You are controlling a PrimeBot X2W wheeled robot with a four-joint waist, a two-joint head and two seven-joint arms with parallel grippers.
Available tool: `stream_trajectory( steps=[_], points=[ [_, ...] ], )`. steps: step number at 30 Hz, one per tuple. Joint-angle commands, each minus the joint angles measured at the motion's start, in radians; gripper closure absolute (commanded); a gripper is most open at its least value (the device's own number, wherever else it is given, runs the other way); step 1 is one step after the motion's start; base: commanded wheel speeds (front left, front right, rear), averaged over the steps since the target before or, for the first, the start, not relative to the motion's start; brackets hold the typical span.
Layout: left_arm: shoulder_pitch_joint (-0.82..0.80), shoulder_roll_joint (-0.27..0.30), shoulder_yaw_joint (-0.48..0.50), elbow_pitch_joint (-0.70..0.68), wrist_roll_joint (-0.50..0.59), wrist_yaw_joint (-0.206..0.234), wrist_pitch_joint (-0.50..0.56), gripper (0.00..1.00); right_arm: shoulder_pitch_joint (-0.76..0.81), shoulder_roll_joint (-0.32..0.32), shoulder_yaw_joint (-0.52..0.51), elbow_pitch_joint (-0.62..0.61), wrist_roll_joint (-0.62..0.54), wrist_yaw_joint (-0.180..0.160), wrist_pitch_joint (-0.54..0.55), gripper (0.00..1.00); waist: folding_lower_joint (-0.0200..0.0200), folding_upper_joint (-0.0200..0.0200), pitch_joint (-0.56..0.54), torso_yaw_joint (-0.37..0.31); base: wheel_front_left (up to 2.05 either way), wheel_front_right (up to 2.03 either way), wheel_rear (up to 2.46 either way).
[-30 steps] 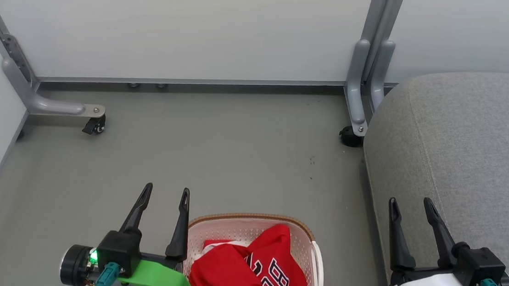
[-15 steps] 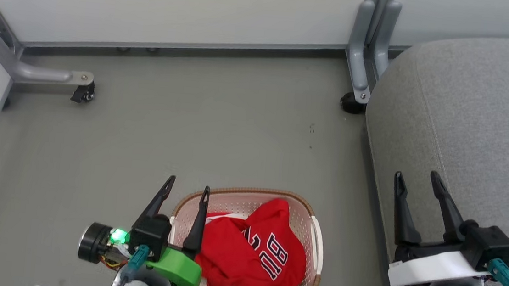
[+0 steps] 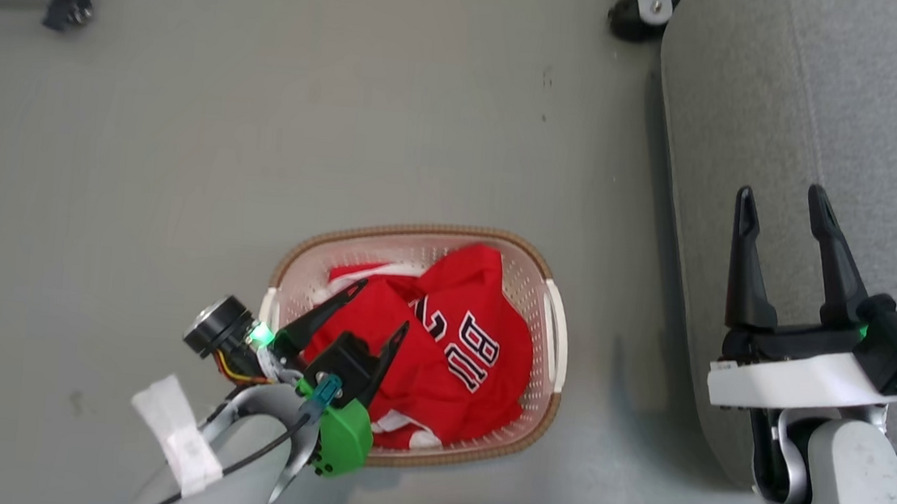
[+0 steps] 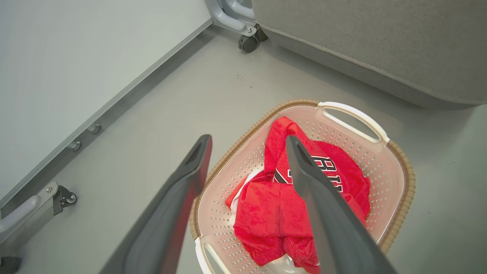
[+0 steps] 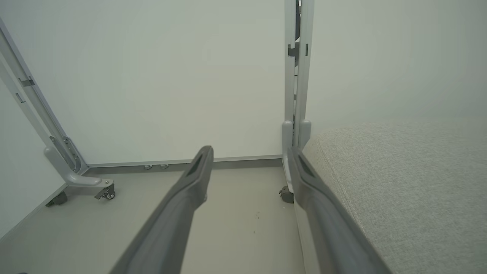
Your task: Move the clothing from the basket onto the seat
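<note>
The seat (image 3: 874, 119) runs off the head view's top and right edges; the left gripper (image 3: 385, 305) hides the 7 o'clock part of the basket (image 3: 418, 227), where the plain red garment (image 3: 357, 317) lies crumpled against the jersey (image 3: 456, 350), its folded lettering unreadable. The basket stands at the seat's 9 o'clock, long axis roughly 9 to 3 o'clock. Both jaws gape empty: left over the basket, right gripper (image 3: 781, 193) pointing to 12 o'clock over the seat's edge.

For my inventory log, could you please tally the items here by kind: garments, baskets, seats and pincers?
Garments: 2 (jersey, plain red garment)
Basket: 1
Seat: 1
Pincers: 2 (left pincer, right pincer)
Total: 6
</note>
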State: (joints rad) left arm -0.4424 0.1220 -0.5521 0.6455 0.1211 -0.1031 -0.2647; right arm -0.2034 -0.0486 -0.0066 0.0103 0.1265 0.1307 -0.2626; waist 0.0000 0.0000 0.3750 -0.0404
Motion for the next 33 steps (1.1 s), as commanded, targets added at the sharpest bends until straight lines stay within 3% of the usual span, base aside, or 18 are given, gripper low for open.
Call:
stream_trajectory(
  steps=[1,9,18,33],
  points=[
    [-0.052,0.014,-0.021,0.034,0.014,-0.008,0.0,0.0,-0.027,-0.003,0.0,-0.006,-0.005,0.0,-0.003,0.0,0.0,0.0,0.147,-0.045,0.0,0.0,0.0],
    [-0.217,0.074,-0.203,0.17,0.077,-0.027,0.0,0.0,-0.098,-0.003,0.029,-0.019,0.04,0.0,-0.003,0.0,0.0,0.0,0.29,-0.108,0.0,0.0,0.0],
    [-0.33,0.129,-0.497,0.314,-0.014,-0.027,0.0,0.0,-0.154,-0.003,0.06,-0.027,0.1,0.0,-0.003,0.0,0.0,0.0,0.39,-0.181,0.0,0.0,0.0],
    [-0.462,0.163,-0.681,0.468,-0.087,-0.027,0.004,0.0,-0.226,-0.003,0.097,-0.043,0.162,0.0,-0.003,0.0,0.0,0.0,0.532,-0.244,0.0,0.0,0.0]
  ],
)
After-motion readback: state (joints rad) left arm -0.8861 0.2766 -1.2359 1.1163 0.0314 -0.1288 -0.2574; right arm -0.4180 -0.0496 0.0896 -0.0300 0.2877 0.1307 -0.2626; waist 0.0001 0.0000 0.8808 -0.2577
